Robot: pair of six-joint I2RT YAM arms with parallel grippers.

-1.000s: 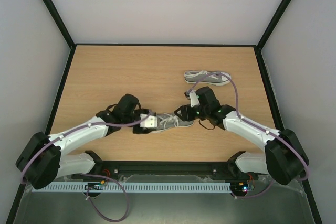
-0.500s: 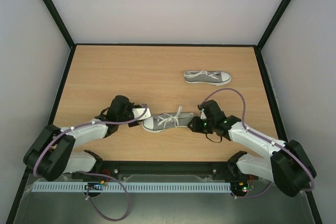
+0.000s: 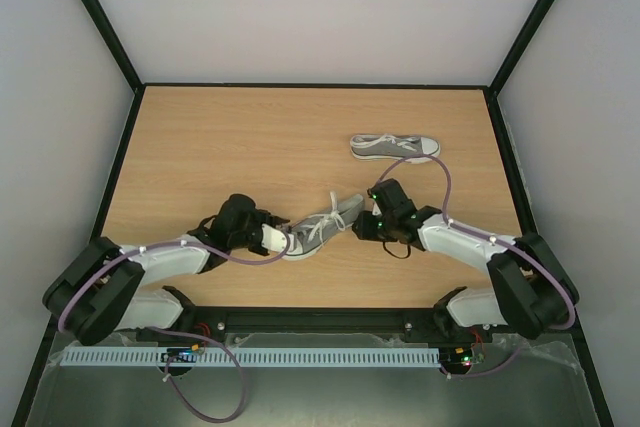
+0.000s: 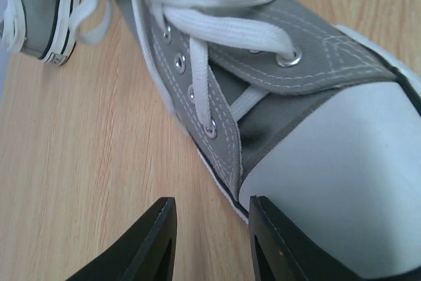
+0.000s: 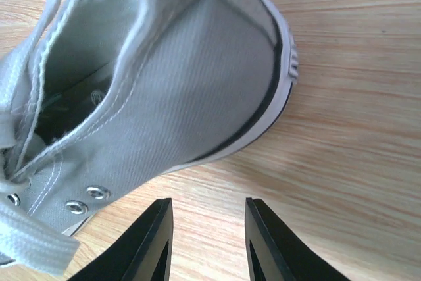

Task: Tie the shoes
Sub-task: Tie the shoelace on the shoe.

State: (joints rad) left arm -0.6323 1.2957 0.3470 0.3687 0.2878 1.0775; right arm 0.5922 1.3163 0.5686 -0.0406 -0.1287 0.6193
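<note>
Of the shoes, the near grey sneaker [image 3: 318, 229] lies slantwise between my arms, white toe cap [image 4: 342, 182] toward the left arm and heel [image 5: 217, 77] toward the right. Its white laces [image 4: 217, 31] are tied in a bow over the tongue. The other sneaker [image 3: 394, 147] lies on its side farther back. My left gripper [image 3: 276, 241] is open at the toe cap, with bare table between its fingers [image 4: 212, 222]. Just short of the heel, my right gripper [image 3: 362, 226] is open with only wood in its gap [image 5: 207, 225].
The wooden table [image 3: 220, 147] is ringed by a black raised edge [image 3: 310, 85] and white walls. The far sneaker's sole [image 4: 62, 18] shows at the top left of the left wrist view. A purple cable [image 3: 430, 169] arcs over the right arm.
The near sneaker has turned from lying level to slanting, heel swung toward the back. Both grippers drew off it, narrowed, then closed in again on toe and heel.
</note>
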